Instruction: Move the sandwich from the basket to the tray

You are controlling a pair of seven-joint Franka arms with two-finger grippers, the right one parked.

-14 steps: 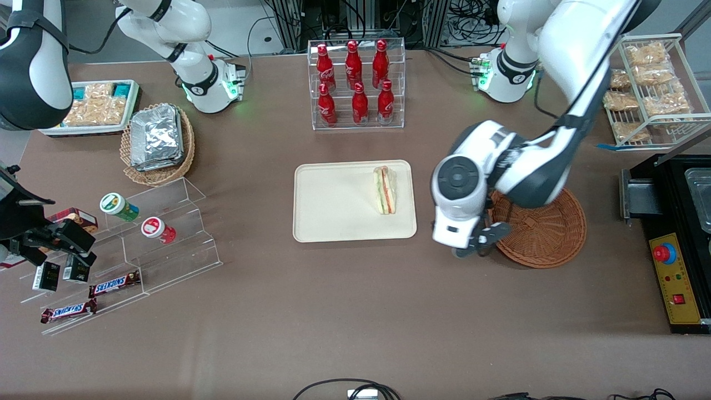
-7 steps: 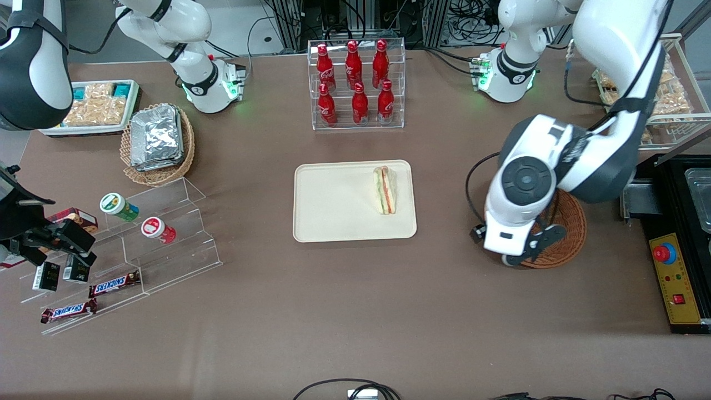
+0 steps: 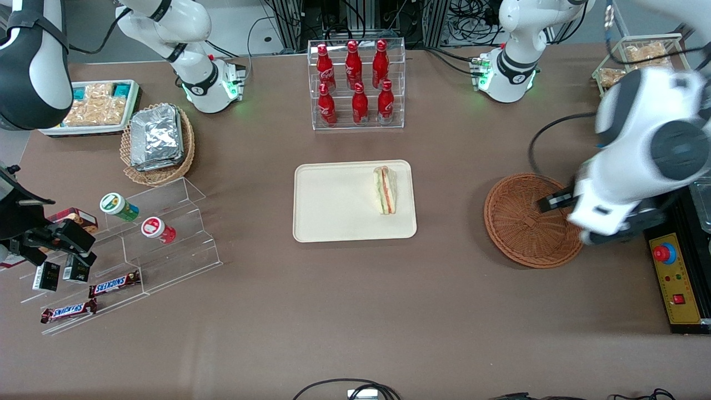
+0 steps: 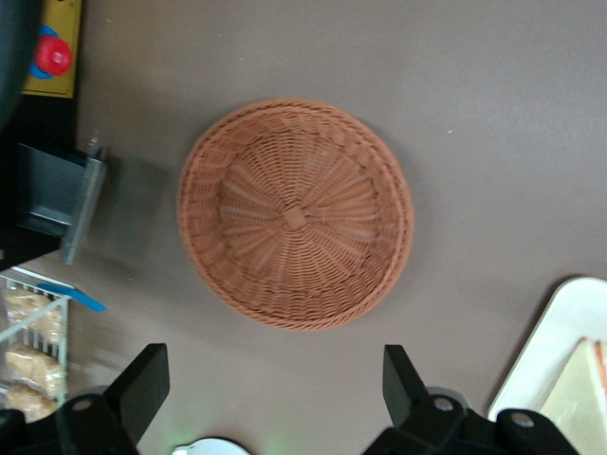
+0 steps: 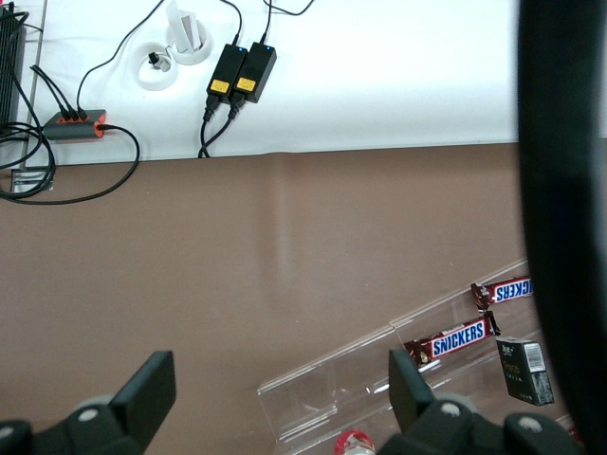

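Looking at the tray (image 3: 333, 205), you see the sandwich (image 3: 385, 190) lying on it at the end nearer the basket (image 3: 525, 222). Your pincer (image 4: 270, 389) hangs spread wide with nothing in it, above the basket, which holds nothing.

Robot lab staging a snack-shop counter

Cables and aluminium framing (image 3: 355, 22) are crowding the frame's top edge; cola bottles (image 3: 355, 83) and Snickers bars (image 3: 114, 284) are sitting on acrylic displays.
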